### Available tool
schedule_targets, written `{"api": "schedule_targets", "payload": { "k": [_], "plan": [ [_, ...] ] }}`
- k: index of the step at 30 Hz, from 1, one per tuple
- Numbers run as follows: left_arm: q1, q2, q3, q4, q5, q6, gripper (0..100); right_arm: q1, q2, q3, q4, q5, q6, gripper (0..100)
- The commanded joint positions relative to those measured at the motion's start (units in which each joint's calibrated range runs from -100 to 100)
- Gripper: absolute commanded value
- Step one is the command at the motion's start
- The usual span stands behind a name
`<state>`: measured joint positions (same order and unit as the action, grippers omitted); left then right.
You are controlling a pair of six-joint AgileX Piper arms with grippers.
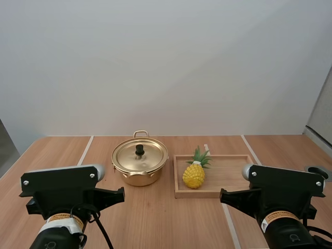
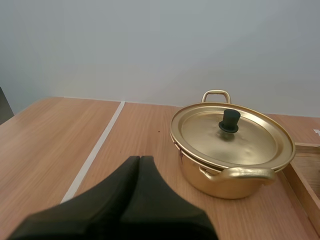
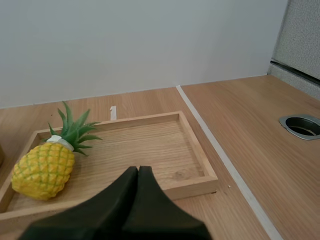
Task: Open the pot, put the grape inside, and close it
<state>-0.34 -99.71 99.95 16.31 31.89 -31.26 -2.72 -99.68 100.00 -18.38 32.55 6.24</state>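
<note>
A golden pot [image 1: 139, 165] [image 2: 231, 160] stands mid-table, its lid [image 1: 140, 154] [image 2: 232, 134] on with a black knob [image 2: 229, 120]. Right of it a wooden tray [image 1: 226, 175] [image 3: 150, 150] holds a small yellow pineapple [image 1: 194, 174] [image 3: 46, 167] with green leaves at its left end; no grapes are in sight. My left gripper [image 2: 140, 159] is shut on nothing, low over the table in front of and left of the pot. My right gripper [image 3: 138, 169] is shut on nothing too, just short of the tray's near rim.
A white tape line [image 2: 95, 152] runs along the table left of the pot, another [image 3: 220, 157] right of the tray. A round metal grommet [image 3: 302, 126] [image 1: 317, 171] is set in the table at the far right.
</note>
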Motion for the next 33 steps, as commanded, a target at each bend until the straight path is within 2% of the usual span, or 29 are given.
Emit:
{"api": "schedule_targets", "payload": {
  "k": [1,12,25,27,30,33],
  "plan": [
    [0.05,-0.3,0.1,0.2,0.3,-1.0,0,0.2,-0.3,0.0,0.1,0.5,-1.9,0],
    [0.05,-0.3,0.1,0.2,-0.4,-1.0,0,3.0,-0.3,0.0,0.1,0.3,-2.1,0],
    [0.05,-0.3,0.1,0.2,-0.4,-1.0,0,3.0,-0.3,0.0,0.1,-0.1,-2.1,0],
    [0.05,-0.3,0.1,0.2,-0.4,-1.0,0,3.0,-0.3,0.0,3.7,-0.5,-5.3,0],
    [0.05,-0.3,0.1,0.2,-0.4,-1.0,0,3.0,-0.3,0.0,14.9,-1.4,-16.6,0],
    [0.05,-0.3,0.1,0.2,-0.4,-1.0,0,3.0,-0.3,0.0,16.0,-1.4,-17.8,0]
  ]
}}
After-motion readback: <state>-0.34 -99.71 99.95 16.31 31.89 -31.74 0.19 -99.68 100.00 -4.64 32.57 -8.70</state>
